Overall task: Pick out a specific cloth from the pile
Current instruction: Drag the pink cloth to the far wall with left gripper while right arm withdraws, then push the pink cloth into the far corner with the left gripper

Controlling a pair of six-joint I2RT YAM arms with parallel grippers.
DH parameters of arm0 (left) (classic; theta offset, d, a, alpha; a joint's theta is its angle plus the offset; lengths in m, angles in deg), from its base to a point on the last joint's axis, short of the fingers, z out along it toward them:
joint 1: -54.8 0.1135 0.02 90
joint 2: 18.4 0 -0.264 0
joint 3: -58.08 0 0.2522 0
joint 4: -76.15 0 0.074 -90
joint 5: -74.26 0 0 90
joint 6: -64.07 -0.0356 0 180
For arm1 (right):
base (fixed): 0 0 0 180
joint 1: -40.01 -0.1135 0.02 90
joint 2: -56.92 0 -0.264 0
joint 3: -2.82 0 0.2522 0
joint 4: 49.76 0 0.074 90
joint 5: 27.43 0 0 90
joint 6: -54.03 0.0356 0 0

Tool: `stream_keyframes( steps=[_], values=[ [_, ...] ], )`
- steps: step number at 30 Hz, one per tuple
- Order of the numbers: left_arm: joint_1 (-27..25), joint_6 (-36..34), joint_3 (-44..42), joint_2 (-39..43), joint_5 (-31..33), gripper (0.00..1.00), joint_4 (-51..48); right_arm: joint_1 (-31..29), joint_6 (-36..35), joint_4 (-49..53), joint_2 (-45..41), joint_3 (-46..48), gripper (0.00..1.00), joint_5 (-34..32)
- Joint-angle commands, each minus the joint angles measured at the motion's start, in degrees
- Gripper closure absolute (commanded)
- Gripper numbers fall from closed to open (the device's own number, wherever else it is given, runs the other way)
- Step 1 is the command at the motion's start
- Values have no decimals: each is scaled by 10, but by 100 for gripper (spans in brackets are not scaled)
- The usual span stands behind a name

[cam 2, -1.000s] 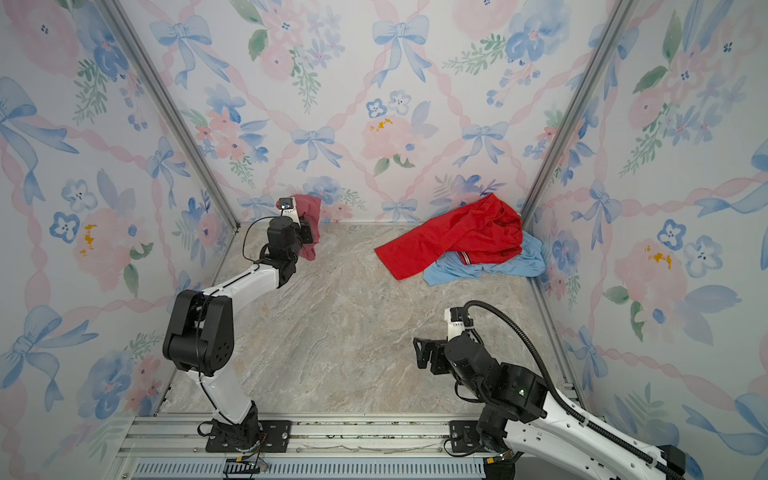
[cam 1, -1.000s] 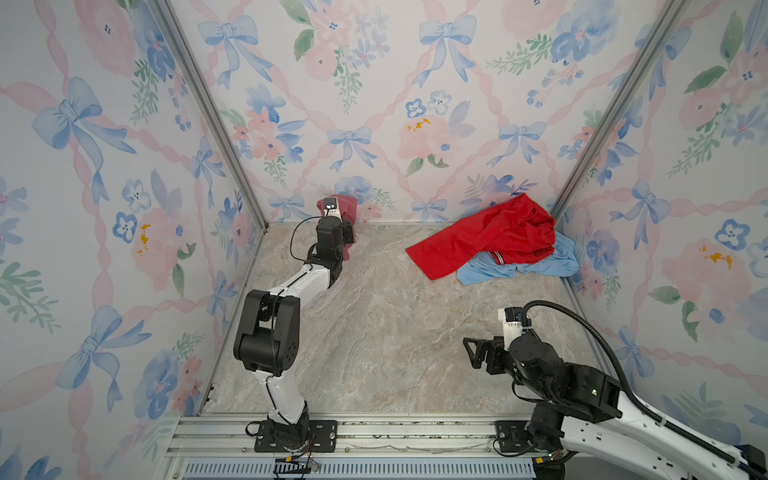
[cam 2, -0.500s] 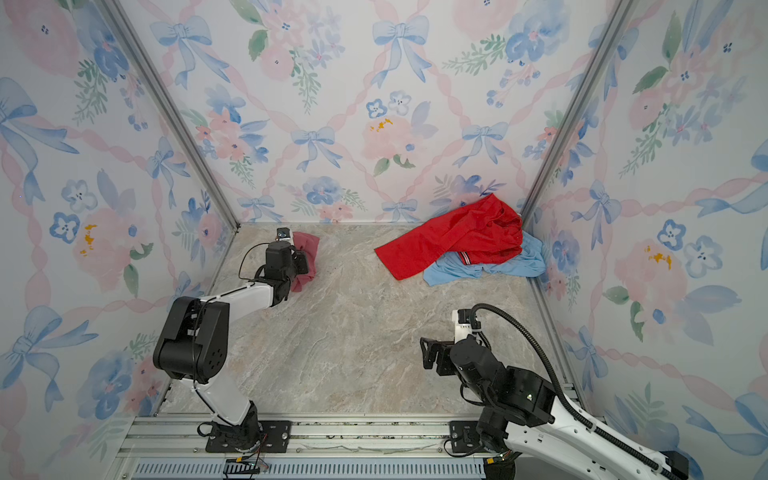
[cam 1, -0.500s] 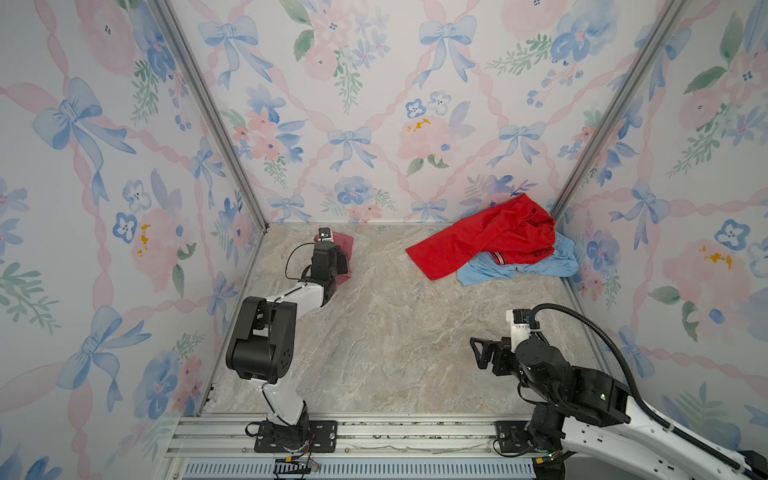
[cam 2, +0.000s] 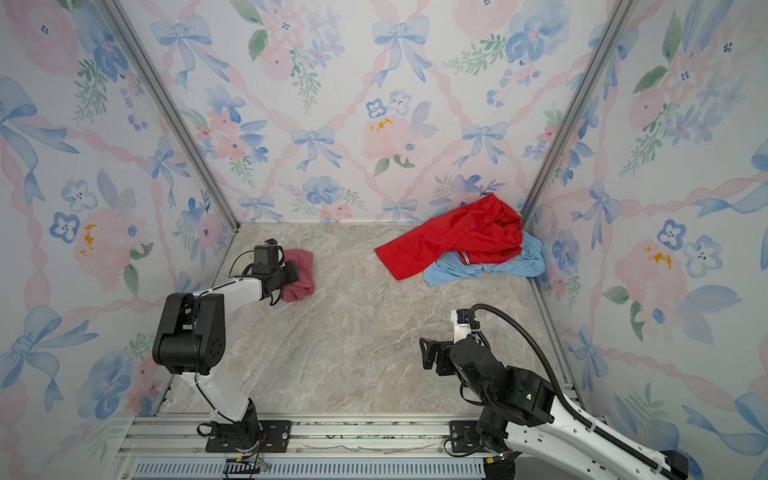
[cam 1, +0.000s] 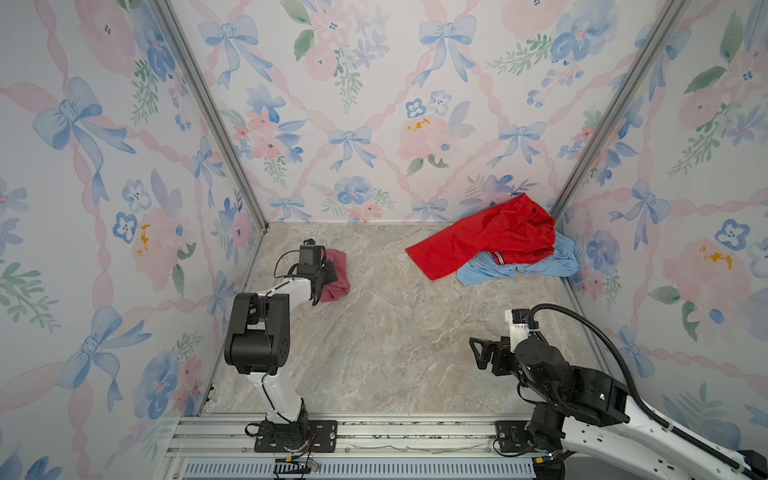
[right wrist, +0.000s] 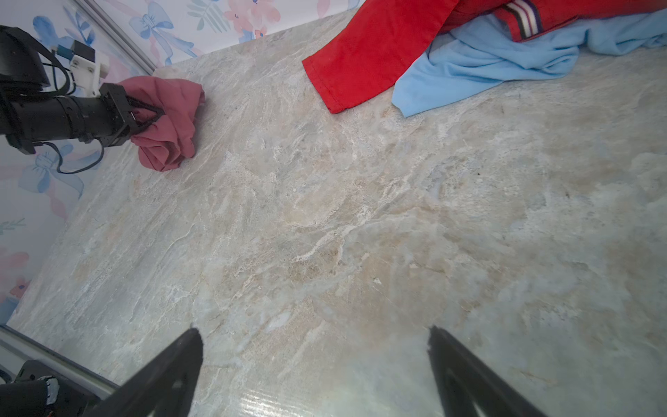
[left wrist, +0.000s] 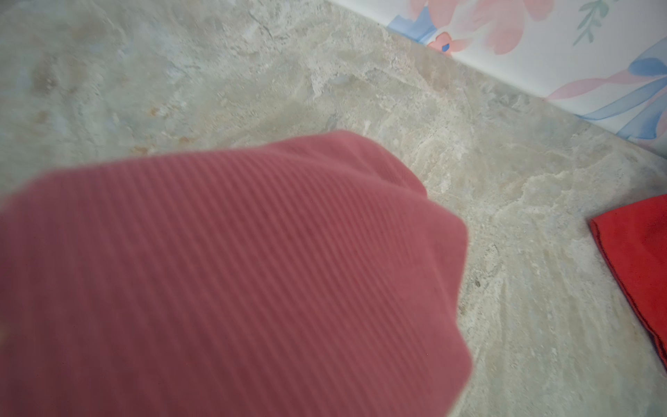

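Observation:
The cloth [cam 1: 340,272] [cam 2: 302,272] is a small dusty rose ribbed bundle at the left of the table, well apart from the pile. My left gripper [cam 1: 326,275] [cam 2: 291,275] [right wrist: 153,116] is shut on it, and its lower folds touch the table. The cloth [left wrist: 223,274] covers the lower left of the left wrist view and hides the fingers. The pile sits at the back right: a bright red garment [cam 1: 486,239] [cam 2: 453,241] [right wrist: 375,54] over a light blue one [cam 1: 523,266] [cam 2: 503,266] [right wrist: 487,61]. My right gripper [cam 1: 478,353] [cam 2: 429,353] [right wrist: 314,335] stands open and empty at the front right.
Flowered walls [cam 1: 374,124] close in the marble table [cam 1: 395,332] on three sides. The cloth lies near the left wall. An aluminium rail [cam 1: 374,432] runs along the front edge. A corner of the red garment [left wrist: 635,270] shows in the left wrist view.
My left gripper has brought the cloth down from high by the back wall to the table, a little nearer the front. The right arm has drawn back slightly toward the front right.

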Motion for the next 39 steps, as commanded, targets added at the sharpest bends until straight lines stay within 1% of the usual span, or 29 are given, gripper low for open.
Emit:
stream_keyframes(
  steps=[1, 2, 3, 5, 7, 10, 12, 14, 15, 17, 18, 20, 22, 24, 25, 26, 28, 31, 35, 36, 39],
  values=[
    [10, -1, 19, -25, -53, 100, -27, -8, 5, 15, -10, 5, 1, -8],
    [11, -5, 21, -26, -54, 100, -27, -8, 5, 19, -10, 2, 1, -8],
    [11, -12, 24, -25, -54, 96, -27, -8, 4, 24, -9, -1, 1, -9],
    [10, -20, 24, -14, -52, 78, -27, -8, 4, 31, -7, -7, 1, -10],
    [9, -30, 15, 11, -29, 55, -30, -8, 6, 31, -5, -7, 1, -11],
    [8, -56, 7, 43, 6, 42, -48, -8, 9, 17, -2, 3, 1, -9],
    [9, -72, 2, 59, 15, 31, -64, -8, 9, 5, 1, 10, 1, -5],
    [9, -88, 0, 76, 20, 16, -79, -8, 3, -3, 5, 14, 1, -1],
    [8, -100, -4, 88, 21, 10, -85, -8, 1, -4, 8, 14, 1, 0],
    [6, -134, -11, 117, 19, 5, -100, -8, -5, 0, 13, 11, 1, 2],
    [3, -162, -14, 135, 21, 2, -109, -8, -8, 2, 14, 10, 1, 2],
    [-8, -243, -29, 176, 36, 2, -115, -8, -10, 6, 11, 13, 1, -1],
    [-12, -372, -43, 211, 43, 2, -113, -8, -12, 4, 4, 20, 1, -2],
    [-12, -501, -46, 221, 11, 2, -115, -8, -15, -1, -1, 24, 1, -2],
    [-12, -564, -42, 218, -10, 2, -124, -8, -19, -1, -2, 22, 1, -2],
    [-11, -609, -31, 207, -25, 2, -143, -8, -22, 1, -2, 20, 1, -2],
    [-9, -681, 8, 169, -39, 2, -194, -8, -25, 9, 1, 14, 1, -2],
    [-6, -732, 71, 106, -55, 2, -269, -8, -18, 22, 4, 6, 1, -2],
    [0, -747, 110, 54, -88, 2, -290, -8, -1, 39, -10, 4, 1, 4],
    [2, -748, 116, 41, -89, 2, -295, -8, 2, 46, -17, 4, 1, 4],
    [8, -759, 128, -1, -61, 2, -318, -8, 4, 73, -36, -4, 1, -6]
  ],
)
